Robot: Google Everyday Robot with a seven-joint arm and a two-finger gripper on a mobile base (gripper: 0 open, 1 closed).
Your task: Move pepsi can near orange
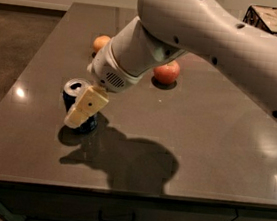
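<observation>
Where the dark table (215, 142) ended at its near edge, a row of drawer fronts (115, 215) ran below it in deep shade. Just behind that edge a broad shadow (132, 162) of the arm lay on the glossy top, reaching left towards the can. At the left front of the table stood the pepsi can (74, 90), upright, its silver top and a strip of its blue side showing. The gripper (80, 115) was down at the can, its cream-coloured end slanting across the can's front and right side and covering most of it. Whether the jaws were clenched on the can or released I could not tell, since the far side of the can was hidden. From the gripper the white wrist rose up and to the right into the thick pale arm (213, 36), which filled the upper right of the view. Farther back, near the middle of the table, a red apple (166, 72) sat partly under the arm. The orange (101, 43) lay beyond the can towards the far left, well apart from it and half hidden by the wrist. Past the table's far right corner stood a dark crate (273, 18)
</observation>
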